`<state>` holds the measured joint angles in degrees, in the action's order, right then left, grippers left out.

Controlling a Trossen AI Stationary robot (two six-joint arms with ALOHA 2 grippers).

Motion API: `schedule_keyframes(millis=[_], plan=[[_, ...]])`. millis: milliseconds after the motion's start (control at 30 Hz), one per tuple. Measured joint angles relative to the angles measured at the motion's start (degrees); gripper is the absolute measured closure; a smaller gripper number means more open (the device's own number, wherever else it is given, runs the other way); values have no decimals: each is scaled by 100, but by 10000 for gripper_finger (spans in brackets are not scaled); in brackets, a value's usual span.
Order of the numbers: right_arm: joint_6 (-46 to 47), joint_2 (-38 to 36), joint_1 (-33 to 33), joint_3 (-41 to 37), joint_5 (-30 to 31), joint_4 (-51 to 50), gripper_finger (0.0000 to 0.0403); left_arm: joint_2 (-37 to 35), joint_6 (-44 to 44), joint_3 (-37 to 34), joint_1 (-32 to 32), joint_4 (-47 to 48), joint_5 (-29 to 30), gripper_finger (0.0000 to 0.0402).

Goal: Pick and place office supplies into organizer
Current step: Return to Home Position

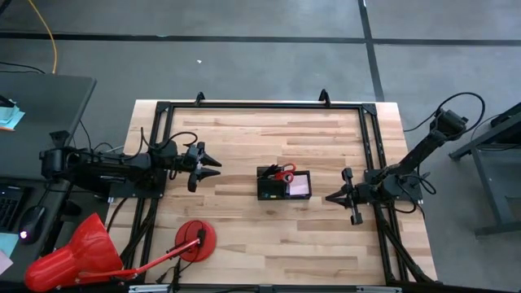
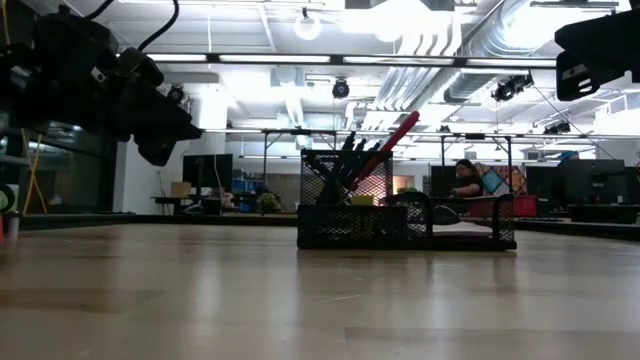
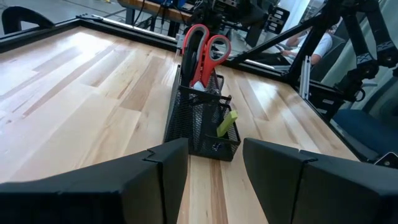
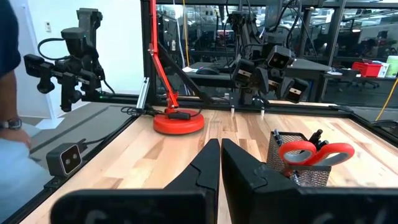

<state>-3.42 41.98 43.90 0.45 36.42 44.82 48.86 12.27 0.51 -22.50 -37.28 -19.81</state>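
The organizer (image 1: pixel 273 192), a black mesh tray, stands mid-table on its base. Red-handled scissors (image 3: pixel 205 46) stand upright in its cup end, handles up, beside dark pens (image 2: pixel 345 155). A pink pad (image 1: pixel 299 185) lies in its right compartment, and a small yellow piece (image 3: pixel 226 122) leans inside the mesh. My left gripper (image 1: pixel 213 168) hovers left of the organizer, open, nothing between its fingers, pointing at it. My right gripper (image 1: pixel 330 196) hovers right of the organizer, shut and holding nothing.
A red disc with a stick (image 1: pixel 195 241) and a big red cone (image 1: pixel 73 256) sit at the near left corner. Black frame rails (image 1: pixel 260 106) border the table. A person's arm (image 4: pixel 9 124) shows beyond the table's edge. Bare wood lies around the organizer.
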Motion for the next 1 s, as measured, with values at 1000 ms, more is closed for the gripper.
schedule_keyframes(millis=[1000], plan=[[1, 0, 0, -4, 0, 0, 394, 2, 0, 0, 0, -2, -2, 257]])
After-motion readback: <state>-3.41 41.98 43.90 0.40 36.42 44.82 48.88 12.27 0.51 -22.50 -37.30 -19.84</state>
